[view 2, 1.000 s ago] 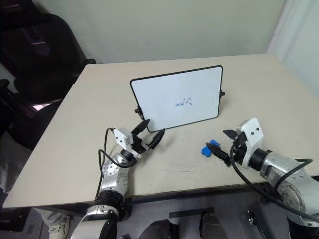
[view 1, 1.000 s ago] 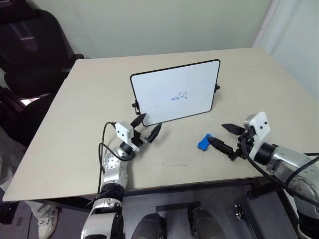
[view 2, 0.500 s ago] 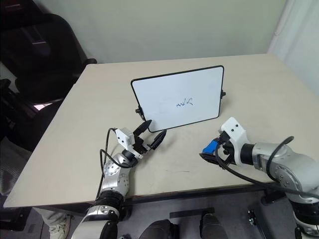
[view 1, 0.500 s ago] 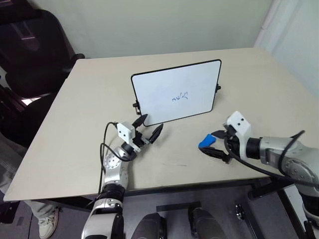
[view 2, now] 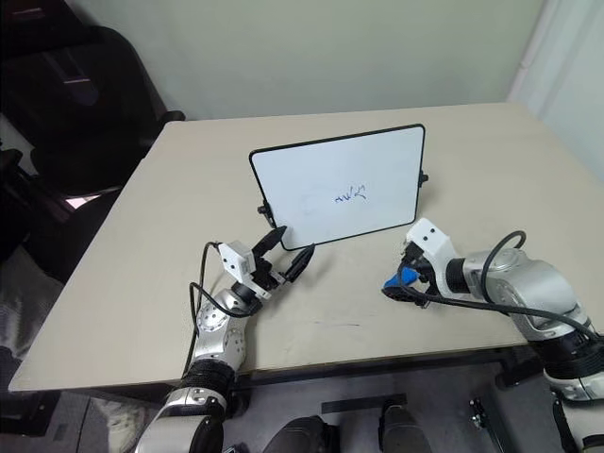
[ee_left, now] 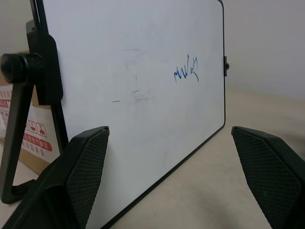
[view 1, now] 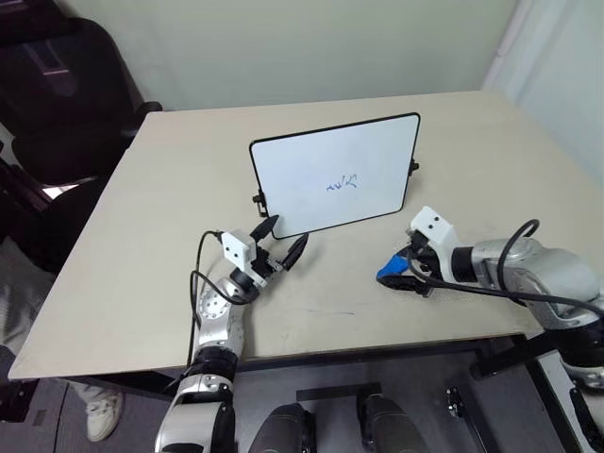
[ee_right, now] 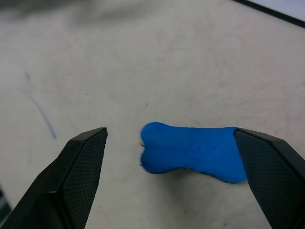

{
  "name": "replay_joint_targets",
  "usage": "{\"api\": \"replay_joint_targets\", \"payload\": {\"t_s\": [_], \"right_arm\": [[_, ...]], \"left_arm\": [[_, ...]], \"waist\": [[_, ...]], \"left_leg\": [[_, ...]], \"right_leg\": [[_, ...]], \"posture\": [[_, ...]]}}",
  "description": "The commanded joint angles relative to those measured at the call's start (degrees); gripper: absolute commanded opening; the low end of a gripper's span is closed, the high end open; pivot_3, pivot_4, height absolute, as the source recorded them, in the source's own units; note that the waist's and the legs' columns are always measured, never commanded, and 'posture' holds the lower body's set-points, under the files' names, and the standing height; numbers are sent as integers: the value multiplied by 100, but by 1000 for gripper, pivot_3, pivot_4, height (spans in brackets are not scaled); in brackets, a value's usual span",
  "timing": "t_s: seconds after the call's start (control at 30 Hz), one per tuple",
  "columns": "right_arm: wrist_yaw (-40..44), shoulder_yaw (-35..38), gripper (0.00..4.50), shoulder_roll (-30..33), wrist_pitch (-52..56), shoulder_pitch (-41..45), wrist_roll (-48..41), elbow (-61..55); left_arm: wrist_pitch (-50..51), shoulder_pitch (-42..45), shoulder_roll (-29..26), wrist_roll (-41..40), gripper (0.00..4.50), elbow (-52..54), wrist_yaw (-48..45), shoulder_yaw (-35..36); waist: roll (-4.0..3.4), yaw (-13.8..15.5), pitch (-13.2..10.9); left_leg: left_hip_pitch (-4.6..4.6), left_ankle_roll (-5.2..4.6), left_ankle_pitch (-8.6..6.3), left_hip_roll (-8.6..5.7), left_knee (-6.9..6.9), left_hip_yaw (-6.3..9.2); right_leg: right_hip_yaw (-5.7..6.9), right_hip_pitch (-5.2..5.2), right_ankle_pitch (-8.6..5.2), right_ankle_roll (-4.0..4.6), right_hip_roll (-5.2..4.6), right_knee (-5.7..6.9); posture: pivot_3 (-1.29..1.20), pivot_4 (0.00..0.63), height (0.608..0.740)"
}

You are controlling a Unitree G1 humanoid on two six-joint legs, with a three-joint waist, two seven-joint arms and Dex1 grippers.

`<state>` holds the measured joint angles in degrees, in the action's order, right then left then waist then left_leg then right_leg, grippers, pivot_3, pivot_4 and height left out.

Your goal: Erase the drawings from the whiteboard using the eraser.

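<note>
Standing propped on the beige desk [view 1: 142, 217] is the whiteboard [view 1: 311, 165], tilted back on its black side clips, with a thin black frame and rounded corners. The drawings [view 1: 342, 183], a small scribble of blue marker strokes, sit on the right half of its white face, a little below the middle; in the left wrist view they show as a short blue squiggle [ee_left: 187, 70] with faint grey smudges beside them on the board.

The eraser [view 1: 389, 269], a small bright blue block, lies flat on the desk in front of the board's right corner, apart from the board. The right gripper [view 1: 404, 271] reaches down over it, pointing forward and towards the left, with its jaws spread wide, one on each side of the block. In the right wrist view the eraser [ee_right: 193, 150] lies between the two black fingers [ee_right: 78, 176]; one end of it comes right up against one finger, while a clear gap of bare desk separates the other end from the other finger. The jaws are not closed on it, and the block rests on the desk.

The left gripper [view 1: 280, 242] hovers just in front of the board's lower left corner, pointing slightly upward at it, jaws wide apart and holding nothing. A thin dark pen line marks the desk near the eraser.

No containers stand on the desk.
</note>
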<state>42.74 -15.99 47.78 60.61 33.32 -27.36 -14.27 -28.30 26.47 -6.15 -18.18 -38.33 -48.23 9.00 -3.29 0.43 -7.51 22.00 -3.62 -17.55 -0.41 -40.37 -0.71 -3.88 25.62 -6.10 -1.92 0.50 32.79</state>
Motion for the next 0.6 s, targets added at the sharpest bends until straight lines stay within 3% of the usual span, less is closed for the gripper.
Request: {"api": "replay_joint_targets", "payload": {"t_s": [0.03,0.33,0.6], "right_arm": [[229,-104,4483,-10,-261,178,245,165],[563,-242,4483,-76,-574,448,651,649],[841,-396,4483,-68,-35,530,666,568]], "left_arm": [[-95,-226,128,-24,4500,-46,60,-44],[-57,-435,143,-48,4500,204,153,-59],[-3,-586,168,-53,4500,385,178,-95]], "waist": [[-1,-1,1],[-5,-26,3],[-7,-36,4]], "left_leg": [[0,0,0,0,1,0],[0,-5,-6,1,5,0],[0,-4,-7,2,9,-1]], "right_leg": [[0,0,0,-1,0,0],[0,4,-7,-6,0,-1],[0,7,-18,3,0,2]], "posture": [[0,150,726],[0,150,726],[0,150,726]]}}
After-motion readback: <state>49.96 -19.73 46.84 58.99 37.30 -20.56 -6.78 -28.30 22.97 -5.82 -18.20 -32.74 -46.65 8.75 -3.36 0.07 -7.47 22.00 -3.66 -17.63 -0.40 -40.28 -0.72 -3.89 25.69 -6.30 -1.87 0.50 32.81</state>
